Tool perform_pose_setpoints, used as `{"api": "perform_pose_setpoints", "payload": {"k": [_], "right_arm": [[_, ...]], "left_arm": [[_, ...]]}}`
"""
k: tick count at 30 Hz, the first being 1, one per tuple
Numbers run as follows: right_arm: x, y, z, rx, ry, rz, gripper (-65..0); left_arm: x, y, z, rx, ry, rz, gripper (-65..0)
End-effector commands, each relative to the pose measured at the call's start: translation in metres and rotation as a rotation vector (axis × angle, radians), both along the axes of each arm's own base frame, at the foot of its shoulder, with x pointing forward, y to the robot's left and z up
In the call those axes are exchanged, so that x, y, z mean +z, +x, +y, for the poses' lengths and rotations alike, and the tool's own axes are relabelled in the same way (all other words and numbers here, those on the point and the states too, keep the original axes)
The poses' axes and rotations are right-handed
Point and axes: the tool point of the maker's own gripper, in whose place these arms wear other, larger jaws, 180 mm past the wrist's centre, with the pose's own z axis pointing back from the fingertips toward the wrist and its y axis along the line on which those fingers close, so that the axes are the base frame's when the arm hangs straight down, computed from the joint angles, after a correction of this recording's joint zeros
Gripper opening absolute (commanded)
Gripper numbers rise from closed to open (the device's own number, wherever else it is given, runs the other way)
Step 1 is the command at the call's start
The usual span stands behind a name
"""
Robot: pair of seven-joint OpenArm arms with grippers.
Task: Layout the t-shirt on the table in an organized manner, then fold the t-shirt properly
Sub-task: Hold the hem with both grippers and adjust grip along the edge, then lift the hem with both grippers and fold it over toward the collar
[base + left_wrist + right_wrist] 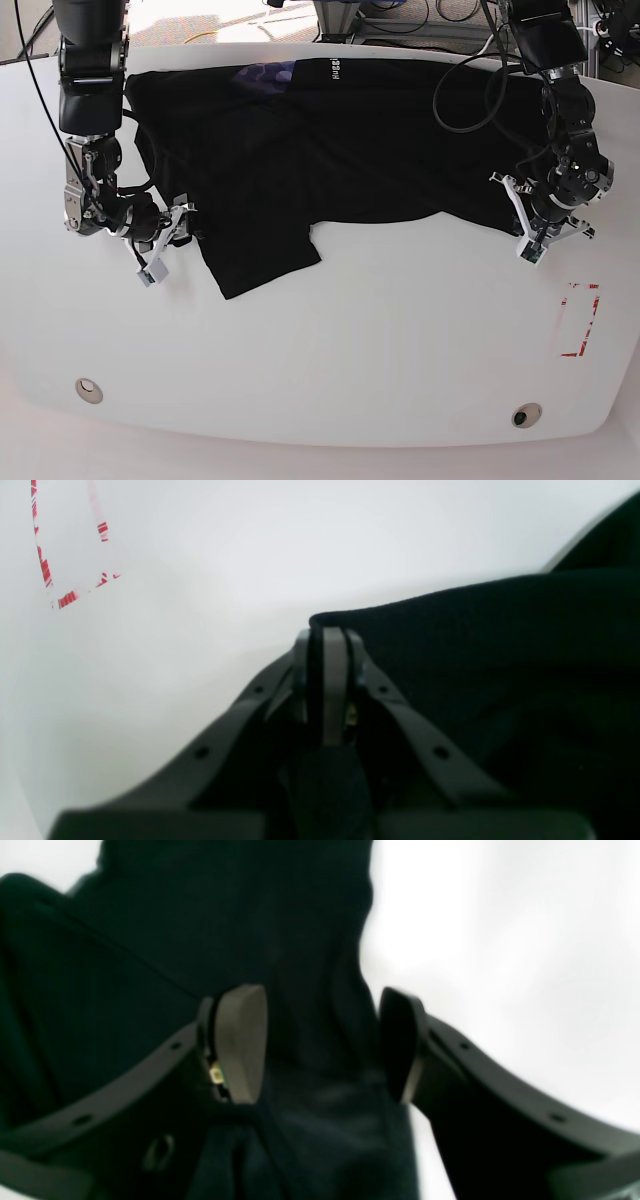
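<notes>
We find one black cloth t-shirt (300, 150) across the far half of the white smooth table (380, 340), near half bare. Left gripper (327, 635) clenches its hem corner; right gripper (320, 1040) stands released, straddling the sleeve edge.

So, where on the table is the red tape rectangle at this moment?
In the base view, the red tape rectangle lies near the right edge of the table, just below the left gripper and apart from the t-shirt.

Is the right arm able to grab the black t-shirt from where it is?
Probably yes. The right gripper is open, with the t-shirt already lying between its fingers, and nothing blocks it.
</notes>
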Motion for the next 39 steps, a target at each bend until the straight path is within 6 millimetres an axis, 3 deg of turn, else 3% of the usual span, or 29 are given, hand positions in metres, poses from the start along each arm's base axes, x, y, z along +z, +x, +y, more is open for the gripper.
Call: {"api": "perform_pose_setpoints", "payload": {"k": [1,7,14,16,20,22,28,35,39], "right_arm": [[0.008,0.008,-0.001,0.004,-0.004,-0.022,-30.3],[0.004,0.001,0.016,0.027,0.018,-0.021,-30.3],[0.006,0.001,0.019,0.033,0.021,-0.028,-31.7],[0.006,0.001,0.019,0.033,0.021,-0.028,-36.9],[0.006,0.001,0.018,0.032,0.018,-0.028,-57.7],[0.008,0.003,0.016,0.032,0.015,-0.032,-65.0],[0.012,0.004,0.015,0.047,-0.001,-0.035,-64.4],[0.050,0.010,0.016,0.134,-0.089,-0.107,-65.0],[0.065,0.003,0.001,0.120,-0.136,-0.118,-65.0]], "left_arm": [[0.015,0.010,0.003,-0.001,0.004,-0.052,-65.0],[0.015,0.010,0.003,-0.001,0.004,-0.052,-65.0],[0.015,0.010,0.003,-0.001,0.004,-0.052,-65.0],[0.015,0.010,0.003,-0.001,0.004,-0.052,-65.0],[0.015,0.010,0.003,-0.001,0.004,-0.052,-65.0],[0.015,0.010,0.003,-0.001,0.004,-0.052,-65.0],[0.016,0.010,0.002,-0.003,0.000,-0.054,-65.0],[0.038,0.016,-0.004,-0.018,0.016,-0.119,-65.0],[0.054,0.018,-0.012,-0.031,0.022,-0.171,-65.0]]}}
